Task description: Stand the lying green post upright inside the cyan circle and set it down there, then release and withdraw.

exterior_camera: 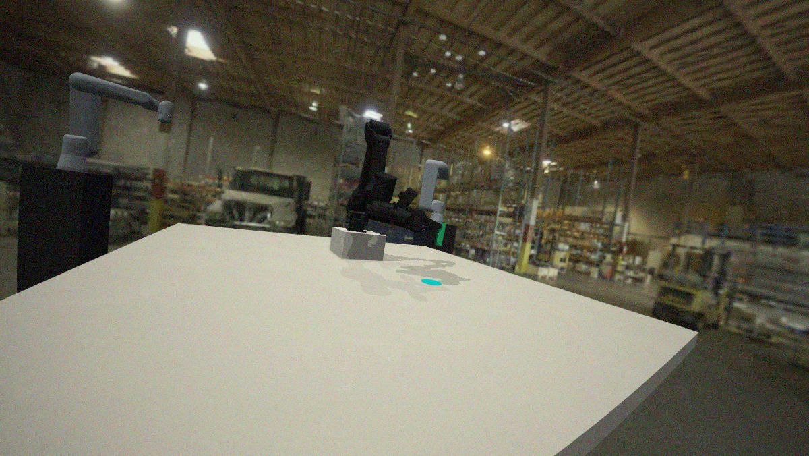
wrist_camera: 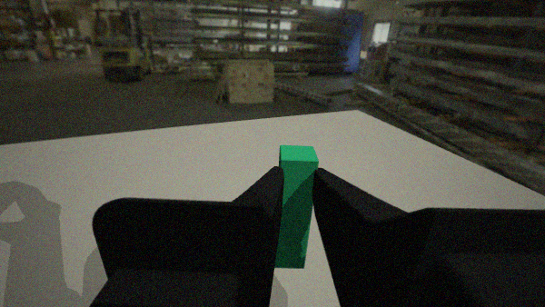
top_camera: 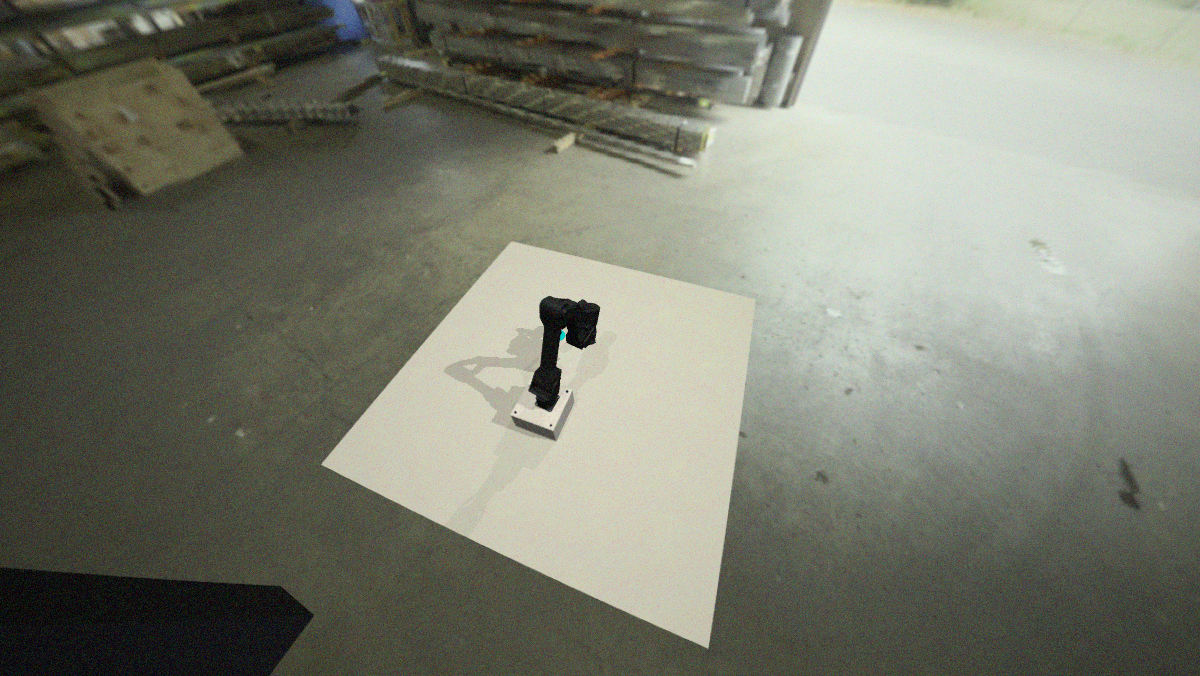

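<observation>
Above the white table [top_camera: 655, 470] [exterior_camera: 254, 339] [wrist_camera: 182, 159], the claw [exterior_camera: 434, 225] [wrist_camera: 296, 176] is closed on the green post [exterior_camera: 439, 233] [wrist_camera: 297, 195], held roughly upright. Grasping, lifting and righting appear complete. Remaining: align over the cyan circle [top_camera: 562, 335] [exterior_camera: 431, 282], lower, release, withdraw.

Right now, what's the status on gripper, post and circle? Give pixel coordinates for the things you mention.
Gripper [exterior_camera: 437, 227] [wrist_camera: 296, 176] shut on green post [exterior_camera: 440, 233] [wrist_camera: 296, 218]. Post near upright, held above table. Cyan circle [top_camera: 562, 335] [exterior_camera: 431, 282] unoccupied.
</observation>
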Robot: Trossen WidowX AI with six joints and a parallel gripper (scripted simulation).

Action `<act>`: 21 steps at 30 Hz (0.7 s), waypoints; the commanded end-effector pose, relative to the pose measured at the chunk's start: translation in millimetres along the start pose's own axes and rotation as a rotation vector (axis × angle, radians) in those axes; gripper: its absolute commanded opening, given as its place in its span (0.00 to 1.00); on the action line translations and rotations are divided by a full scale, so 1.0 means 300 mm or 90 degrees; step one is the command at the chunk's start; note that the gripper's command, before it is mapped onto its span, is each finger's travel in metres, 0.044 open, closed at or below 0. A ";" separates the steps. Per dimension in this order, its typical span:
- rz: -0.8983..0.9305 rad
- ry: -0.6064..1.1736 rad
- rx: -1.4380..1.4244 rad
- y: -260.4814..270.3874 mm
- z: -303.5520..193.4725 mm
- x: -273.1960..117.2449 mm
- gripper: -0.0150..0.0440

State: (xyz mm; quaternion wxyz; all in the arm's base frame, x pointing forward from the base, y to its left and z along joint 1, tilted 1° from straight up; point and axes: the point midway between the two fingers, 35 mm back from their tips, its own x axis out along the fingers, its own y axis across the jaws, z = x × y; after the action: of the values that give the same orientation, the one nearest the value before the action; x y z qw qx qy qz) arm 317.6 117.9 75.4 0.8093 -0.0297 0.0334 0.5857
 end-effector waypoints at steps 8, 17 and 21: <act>0.002 -0.001 0.002 -0.006 -0.048 0.006 0.29; 0.002 -0.001 0.002 -0.012 -0.128 0.015 0.29; 0.002 -0.001 0.003 -0.011 -0.164 0.018 0.29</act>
State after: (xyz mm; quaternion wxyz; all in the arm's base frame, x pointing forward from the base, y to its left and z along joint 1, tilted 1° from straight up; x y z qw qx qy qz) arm 321.0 117.5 36.1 0.8092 -0.0297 0.0332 0.5859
